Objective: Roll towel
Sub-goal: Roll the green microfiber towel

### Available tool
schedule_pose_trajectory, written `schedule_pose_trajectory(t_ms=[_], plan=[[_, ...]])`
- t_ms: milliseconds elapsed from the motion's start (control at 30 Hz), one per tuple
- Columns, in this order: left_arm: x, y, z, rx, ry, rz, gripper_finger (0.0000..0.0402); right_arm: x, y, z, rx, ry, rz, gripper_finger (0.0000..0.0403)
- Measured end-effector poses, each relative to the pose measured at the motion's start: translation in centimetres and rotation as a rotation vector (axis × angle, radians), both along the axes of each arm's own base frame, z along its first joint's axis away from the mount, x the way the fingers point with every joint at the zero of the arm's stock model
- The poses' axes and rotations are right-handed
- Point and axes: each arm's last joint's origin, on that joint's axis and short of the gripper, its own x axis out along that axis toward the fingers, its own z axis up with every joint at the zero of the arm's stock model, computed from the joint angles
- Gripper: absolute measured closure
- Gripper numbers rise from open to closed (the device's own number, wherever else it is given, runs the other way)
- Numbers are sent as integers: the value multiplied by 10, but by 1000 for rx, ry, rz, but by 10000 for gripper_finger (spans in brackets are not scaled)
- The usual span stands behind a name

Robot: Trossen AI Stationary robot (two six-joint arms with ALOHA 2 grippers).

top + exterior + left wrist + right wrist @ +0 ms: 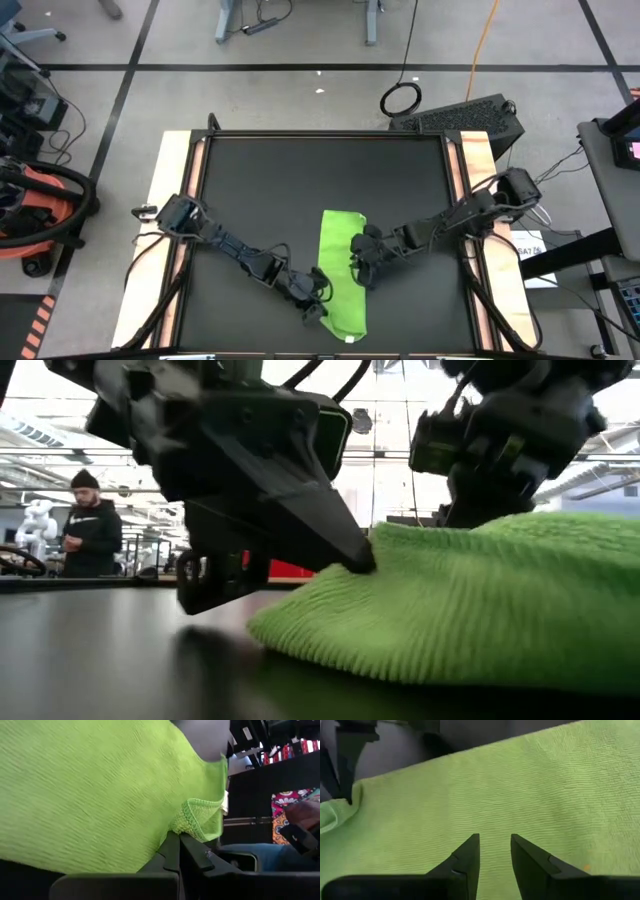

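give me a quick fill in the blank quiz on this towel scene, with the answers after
1. The towel lying on the black mat is ____ in colour.
2. The left gripper is shut on the towel's ____.
3. The right gripper hovers over the towel with its fingers ____.
4. In the low view, a person stands far behind the table, on the picture's ____ side.

Missing words: green; edge; open; left

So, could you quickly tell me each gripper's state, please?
Left gripper: closed on the lime-green cloth towel's edge.
Right gripper: open, above the towel.
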Motion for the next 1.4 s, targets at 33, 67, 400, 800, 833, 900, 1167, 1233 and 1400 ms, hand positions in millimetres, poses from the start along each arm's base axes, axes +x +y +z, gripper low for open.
schedule_pose_trajectory(t_ms=[33, 67, 400, 800, 833, 900, 1167, 1233, 1400], plan=[[1, 2, 0, 4, 3, 3, 402, 2, -4, -3, 3, 10, 5, 308], [1, 4, -1, 8, 3, 5, 402, 3, -7, -6, 6, 22, 11, 310], [4, 16, -5, 38, 41, -20, 402, 13, -39, -22, -21, 68, -15, 329], [13, 53, -6, 84, 77, -27, 402, 17, -97, -23, -20, 75, -148, 344], [14, 59, -6, 95, 82, -23, 402, 17, -101, -23, -15, 75, -152, 344], [15, 72, -5, 119, 94, -16, 402, 17, -110, -22, -15, 77, -172, 344], [12, 119, 6, 223, 127, -74, 402, 22, -148, -13, -4, 45, -283, 344], [11, 132, 8, 248, 132, -78, 402, 22, -158, -11, 3, 43, -310, 344], [10, 163, 14, 268, 137, -38, 402, 19, -179, -7, 29, 39, -355, 344]])
